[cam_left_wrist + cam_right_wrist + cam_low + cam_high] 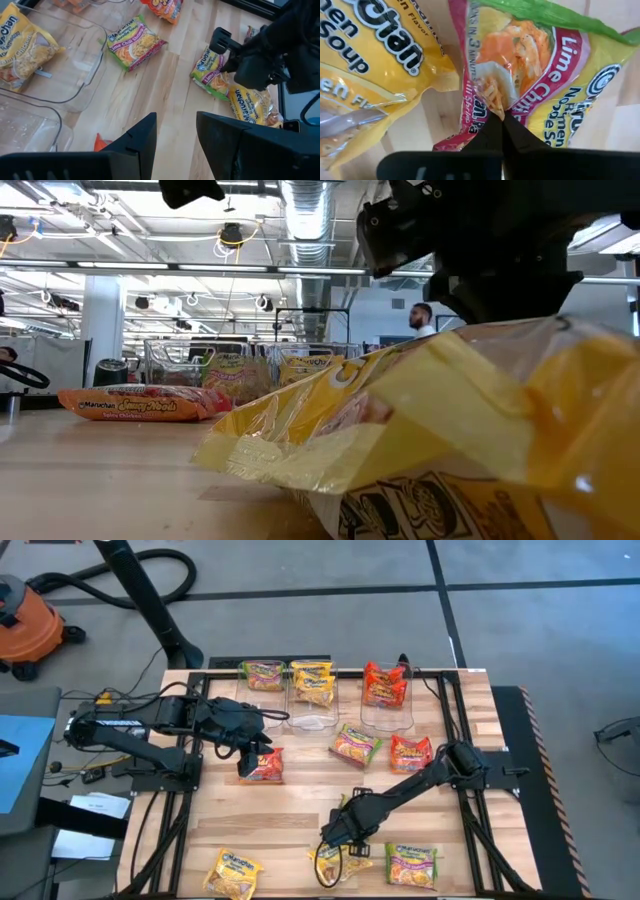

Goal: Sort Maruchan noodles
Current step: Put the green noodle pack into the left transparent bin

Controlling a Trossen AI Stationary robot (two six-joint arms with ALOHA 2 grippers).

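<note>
Right end effector (496, 120) pinches a green packet (530, 75) near the counter (300, 810) front, left one (250, 755) spread, few packets binned, most still loose.

1. Front-edge packet (233, 873): yellow, dark lettering.
2. Lime chili packet (530, 85): green top band, pink-red border, yellow panel, orange noodle picture.
3. Packet beside it (375, 65): yellow, dark letters.
4. Packets in the right bin (384, 686): red-orange.
5. Table (290, 810): pale wood grain.
6. Arms: black.
7. Shop vacuum (25, 625): orange.
</note>
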